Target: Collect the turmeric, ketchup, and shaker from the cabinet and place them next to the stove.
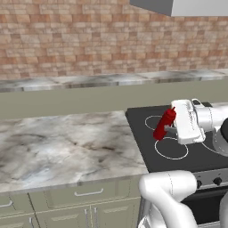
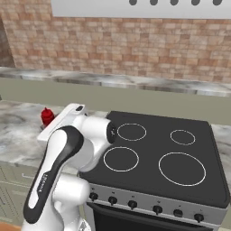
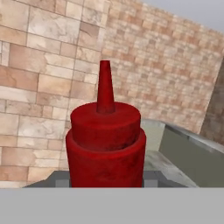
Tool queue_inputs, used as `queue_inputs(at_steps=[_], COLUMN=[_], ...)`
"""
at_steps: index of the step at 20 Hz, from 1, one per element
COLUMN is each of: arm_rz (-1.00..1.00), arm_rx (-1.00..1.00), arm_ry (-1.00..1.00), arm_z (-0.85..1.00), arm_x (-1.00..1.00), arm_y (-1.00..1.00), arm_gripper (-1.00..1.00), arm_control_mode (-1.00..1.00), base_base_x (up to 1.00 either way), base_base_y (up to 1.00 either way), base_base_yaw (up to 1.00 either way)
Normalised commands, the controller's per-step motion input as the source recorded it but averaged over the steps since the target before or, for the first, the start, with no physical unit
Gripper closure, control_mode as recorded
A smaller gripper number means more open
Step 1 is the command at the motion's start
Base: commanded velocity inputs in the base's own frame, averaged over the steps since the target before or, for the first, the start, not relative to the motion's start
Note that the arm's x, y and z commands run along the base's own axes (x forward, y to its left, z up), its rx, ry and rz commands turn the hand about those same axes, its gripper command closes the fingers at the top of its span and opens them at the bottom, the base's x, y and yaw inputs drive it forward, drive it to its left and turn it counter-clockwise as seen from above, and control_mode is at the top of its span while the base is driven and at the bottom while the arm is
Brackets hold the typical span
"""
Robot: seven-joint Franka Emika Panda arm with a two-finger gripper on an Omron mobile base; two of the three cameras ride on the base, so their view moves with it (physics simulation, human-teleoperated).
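Red plastic of the ketchup (image 3: 105,144) fills the middle of the hand view, clenched between the fingers, nozzle pointing to the top of the frame against the brick wall (image 3: 39,65). Seen in the left base view as a slim bottle tilted in the right middle of the frame, held by the gripper (image 1: 171,124) above the left edge of the stove (image 1: 147,147), over the near left ring. Only a red cap showing at the left middle of the right base view, behind the white arm (image 2: 67,149), above the marble counter (image 2: 18,131). Probably the carrying step, with setting down beside the stove yet to do. To do it well: move the bottle toward the left of the frame, off the black glass and over bare counter near the stove edge; bring it upright before lowering; go down slowly until the base touches; release only then, since a tall narrow bottle tips easily. Turmeric and shaker not told from these views.
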Motion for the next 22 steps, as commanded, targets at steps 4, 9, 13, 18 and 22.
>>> queue_inputs(at_steps=[4,9,13,18,22], arm_rz=[0.05,0.02,0.03,0.09,0.14], arm_rx=[-0.05,-0.04,-0.05,-0.01,0.00], arm_ry=[0.00,0.01,0.02,0.00,0.00], arm_z=[-0.32,-0.38,-0.44,-0.54,-0.61], arm_x=[0.37,0.49,0.56,0.59,0.53], arm_y=[0.00,0.03,0.00,0.00,0.02], arm_gripper=[1.00,1.00,1.00,1.00,1.00], arm_control_mode=[-1.00,-1.00,-1.00,-1.00,-1.00], base_base_x=[0.00,0.00,0.00,0.00,0.00], base_base_y=[0.00,0.00,0.00,0.00,0.00], base_base_yaw=[0.00,0.00,0.00,0.00,0.00])
